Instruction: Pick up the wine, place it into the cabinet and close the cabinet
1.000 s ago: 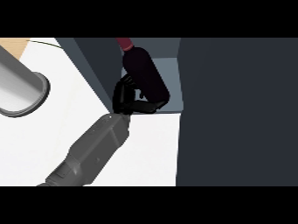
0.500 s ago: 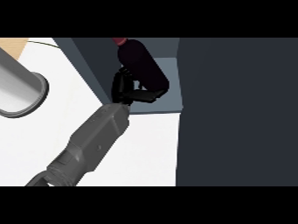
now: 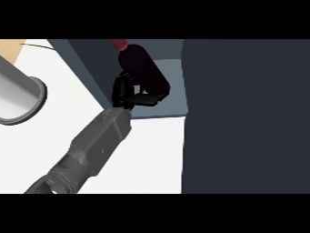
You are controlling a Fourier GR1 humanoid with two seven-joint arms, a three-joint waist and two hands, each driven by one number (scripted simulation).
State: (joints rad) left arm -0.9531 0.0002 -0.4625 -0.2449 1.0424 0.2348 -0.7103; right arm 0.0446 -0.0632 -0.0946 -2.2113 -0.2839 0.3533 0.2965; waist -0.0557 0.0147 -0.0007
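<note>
Wine bottle (image 3: 144,68): dark, near-black body with a deep red neck and cap at its far end, lying tilted so the red end points toward the back of the cabinet (image 3: 167,107). It sits inside the cabinet's open compartment, over the pale blue-grey floor of that compartment, with the cabinet's slate side wall just to its left. One hand (image 3: 132,93), black, comes up from the lower left on a grey forearm (image 3: 90,150); which arm it belongs to cannot be told from this view. Its fingers are curled around the lower part of the bottle, thumb side toward the cabinet's front edge, so the hand has hold of the bottle. To the right of the cabinet opening, a large dark panel (image 3: 251,118) fills the view, likely the cabinet door, though its hinge does not show. Left of the cabinet lies the white counter (image 3: 150,154); farther left of the cabinet, a grey cylinder (image 3: 6,93) with a flared dark rim.
</note>
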